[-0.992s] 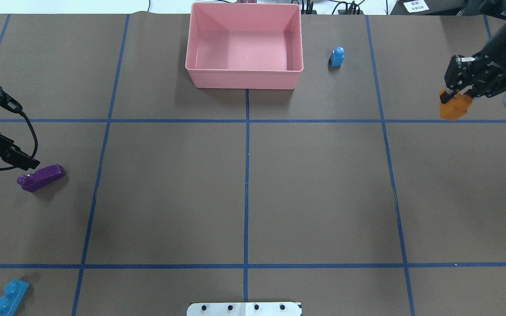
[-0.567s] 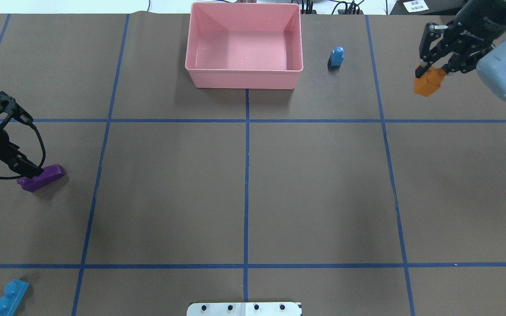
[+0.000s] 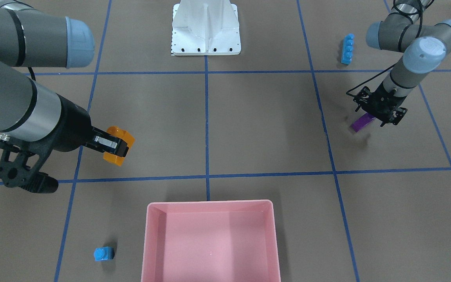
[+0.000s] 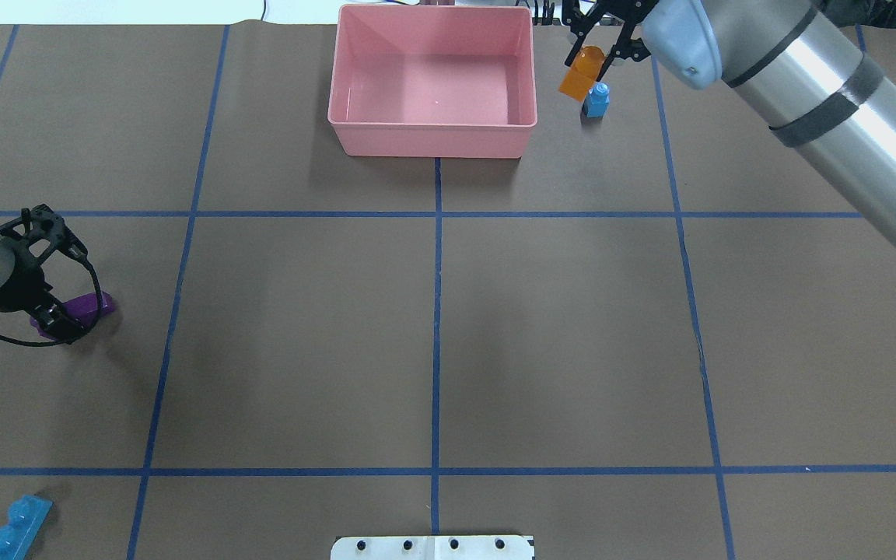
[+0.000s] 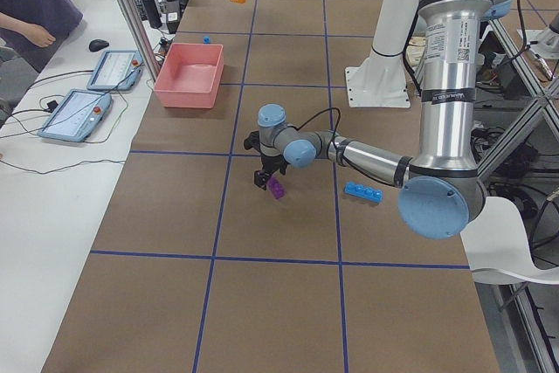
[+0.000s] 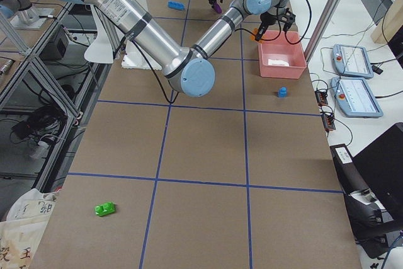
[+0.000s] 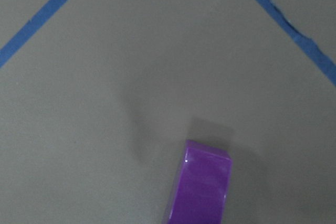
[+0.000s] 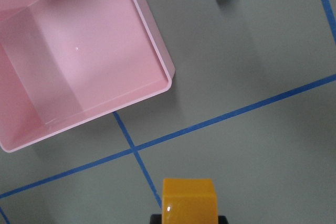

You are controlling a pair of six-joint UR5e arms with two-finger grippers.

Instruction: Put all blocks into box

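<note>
My right gripper (image 4: 594, 53) is shut on the orange block (image 4: 580, 64) and holds it in the air just right of the pink box (image 4: 432, 144), nearer the table's near edge than the small light blue block (image 4: 596, 101). The right wrist view shows the orange block (image 8: 189, 199) with the box (image 8: 157, 51) ahead. My left gripper (image 4: 57, 320) is open, low over the left end of the long purple block (image 4: 94, 305), which lies on the table; the block (image 7: 202, 187) fills the bottom of the left wrist view. A long light blue block (image 4: 16, 527) lies near the left front corner. A green block (image 6: 104, 208) lies far off at the right end.
The white robot base (image 3: 206, 27) stands at the table's near edge. Blue tape lines cross the brown table top. Tablets (image 5: 92, 93) and a person's arm (image 5: 35, 32) are beside the table beyond the box.
My right gripper has carried the orange block left and toward the far edge, up to the box's right side. My left gripper has moved down, onto the purple block's end.
</note>
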